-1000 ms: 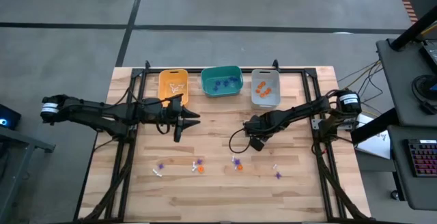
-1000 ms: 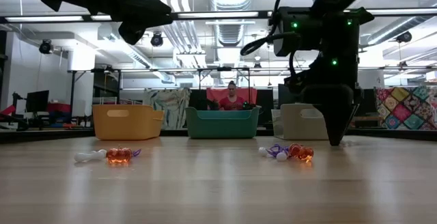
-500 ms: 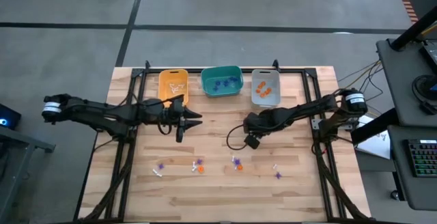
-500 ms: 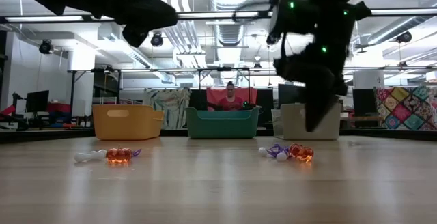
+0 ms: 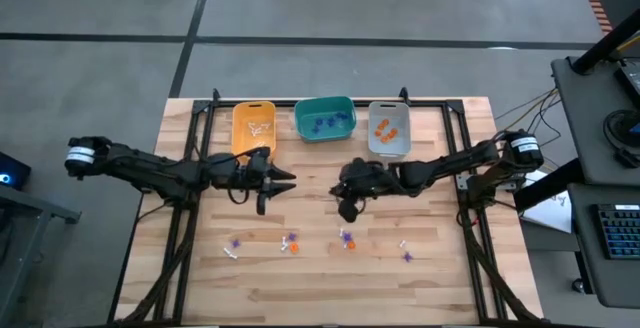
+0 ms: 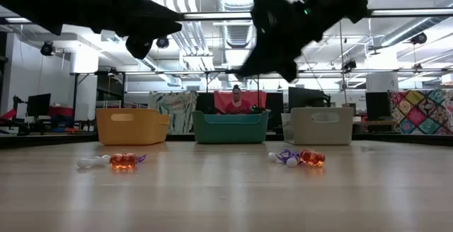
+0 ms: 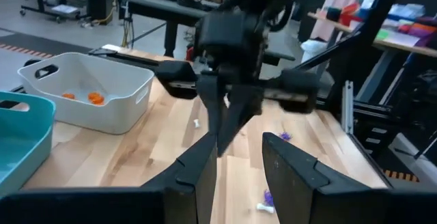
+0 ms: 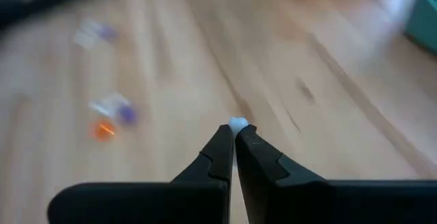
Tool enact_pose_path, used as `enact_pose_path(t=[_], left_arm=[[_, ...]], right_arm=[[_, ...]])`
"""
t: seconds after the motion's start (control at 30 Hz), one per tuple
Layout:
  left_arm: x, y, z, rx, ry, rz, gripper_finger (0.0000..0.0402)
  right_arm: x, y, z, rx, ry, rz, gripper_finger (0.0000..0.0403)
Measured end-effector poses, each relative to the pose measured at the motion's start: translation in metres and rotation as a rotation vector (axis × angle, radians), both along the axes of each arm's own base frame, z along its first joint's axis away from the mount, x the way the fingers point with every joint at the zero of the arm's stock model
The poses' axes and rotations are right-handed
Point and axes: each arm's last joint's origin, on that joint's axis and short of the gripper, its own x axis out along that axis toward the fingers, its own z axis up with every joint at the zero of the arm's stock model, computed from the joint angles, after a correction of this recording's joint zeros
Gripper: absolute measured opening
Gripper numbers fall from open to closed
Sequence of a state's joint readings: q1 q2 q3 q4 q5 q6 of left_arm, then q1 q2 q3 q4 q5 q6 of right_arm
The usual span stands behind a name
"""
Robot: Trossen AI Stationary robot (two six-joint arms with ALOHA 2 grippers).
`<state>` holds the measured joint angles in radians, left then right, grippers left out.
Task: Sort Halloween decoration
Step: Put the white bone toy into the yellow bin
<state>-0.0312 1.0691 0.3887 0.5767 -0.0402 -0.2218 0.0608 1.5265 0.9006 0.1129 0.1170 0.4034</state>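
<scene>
Tiny orange, purple and white trinkets lie scattered on the near half of the wooden table (image 5: pixel 290 242) (image 5: pixel 347 239) (image 5: pixel 406 252) (image 5: pixel 234 247); two clusters show in the low view (image 6: pixel 122 160) (image 6: pixel 297 157). My right gripper (image 5: pixel 346 211) (image 8: pixel 236 134) hangs over the table's middle, shut on a small white trinket (image 8: pixel 237 123). It also shows in the left wrist view (image 7: pixel 224 138). My left gripper (image 5: pixel 290 180) (image 7: pixel 239 161) is open and empty, left of the middle, pointing toward the right gripper. My right gripper pinches the tiny white trinket (image 8: pixel 237 122) between the free ends of its two fingers. The trinket is lifted clear of the table.
Three bins stand in a row at the far edge: yellow (image 5: pixel 254 125) with white pieces, teal (image 5: pixel 324 118) with purple-blue pieces, grey (image 5: pixel 388 128) with orange pieces. Black frame rails run along the table's left, right and far sides. A person sits beyond the table (image 6: pixel 237 99).
My right gripper has risen from near the table top and swung toward the table's left edge, tipping from pointing straight down to a slant, its fingers closing from slightly open to shut.
</scene>
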Motion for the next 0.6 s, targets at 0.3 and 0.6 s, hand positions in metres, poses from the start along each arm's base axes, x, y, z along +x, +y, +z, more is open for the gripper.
enact_pose_path(t=[0.3, 0.6], left_arm=[[-0.005, -0.008, -0.007, 0.007, -0.119, -0.044, 0.01], [0.013, -0.02, -0.012, 0.073, -0.266, -0.124, 0.01]], right_arm=[[0.005, 0.004, 0.028, -0.051, -0.522, 0.181, 0.0009], [0.003, 0.006, 0.046, -0.106, -0.729, 0.233, 0.0009]])
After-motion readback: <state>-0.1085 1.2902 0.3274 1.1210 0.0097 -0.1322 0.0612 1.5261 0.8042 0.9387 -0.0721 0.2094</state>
